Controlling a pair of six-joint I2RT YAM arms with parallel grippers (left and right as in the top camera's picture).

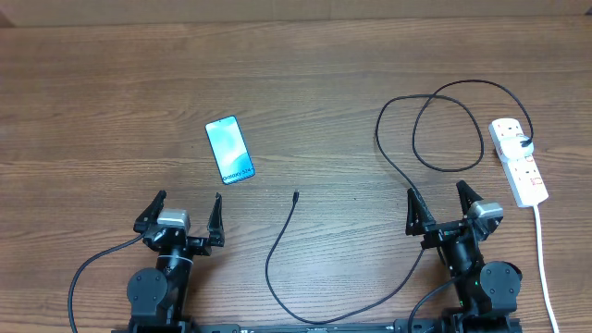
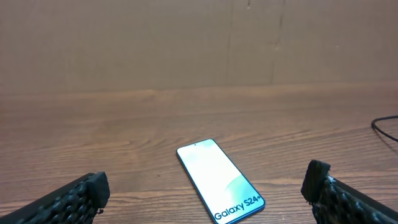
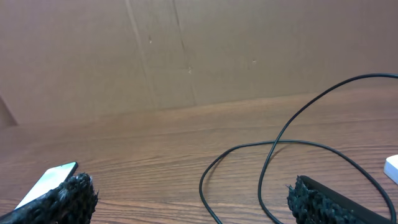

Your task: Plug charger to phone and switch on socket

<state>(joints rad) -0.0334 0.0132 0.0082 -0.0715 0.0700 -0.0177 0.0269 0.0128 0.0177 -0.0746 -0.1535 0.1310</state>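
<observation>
Overhead view of a wooden table (image 1: 92,92) with two robot arms along the bottom edge. The left gripper (image 1: 189,202), lower left, and the right gripper (image 1: 436,192), lower right, both have their jaws spread wide and hold nothing.

The phone (image 1: 229,150) lies flat, left of centre and just above the left gripper, with its blue screen facing up and lit. The socket (image 1: 518,160), a white power strip, lies at the far right. The charger (image 1: 376,129) runs from it, loops across the upper right, sweeps along the bottom edge and rises to its plug tip (image 1: 295,195). The tip lies bare at centre, to the lower right of the phone and well apart from it.

Nothing appears to be started; picking up the tip looks like the first step. It would go best with a pinch just behind the tip, so that the short end stays stiff. The other gripper could steady the phone. The tip should be lined up square with the phone's end before it is pushed in. The port is too small to see here.
</observation>
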